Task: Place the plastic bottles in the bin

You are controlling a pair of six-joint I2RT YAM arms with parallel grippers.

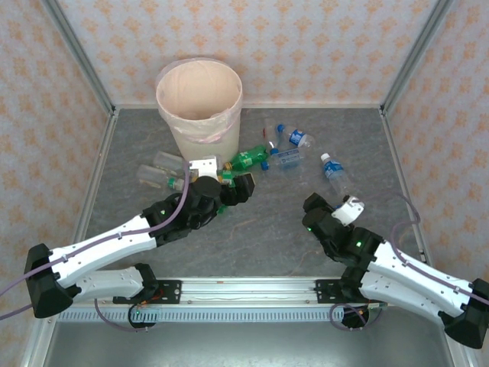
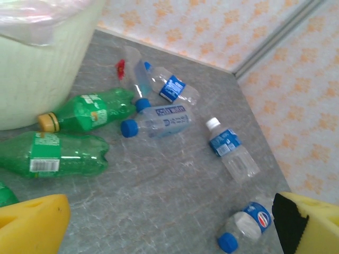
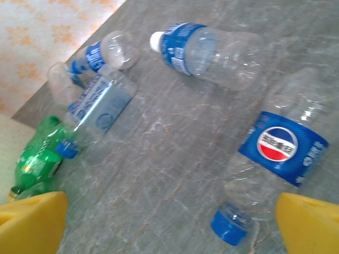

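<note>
The left gripper (image 2: 169, 230) hangs over the grey table (image 1: 267, 245) with its yellow fingers (image 2: 32, 225) spread wide, holding nothing. Just beyond it lie two green bottles (image 2: 58, 156) on their sides, the farther one (yellow cap) resting close against the bin (image 2: 37, 69). The right gripper (image 3: 169, 225) is likewise wide open and empty, above a clear bottle with a red-and-blue label (image 3: 275, 159) and a blue cap. Past that lies a white-capped bottle (image 3: 212, 50), and nearer the bin a cluster of clear blue-labelled bottles (image 2: 156, 120). Two more clear bottles (image 1: 164, 172) lie to the left of the bin, which stands upright at the back.
</note>
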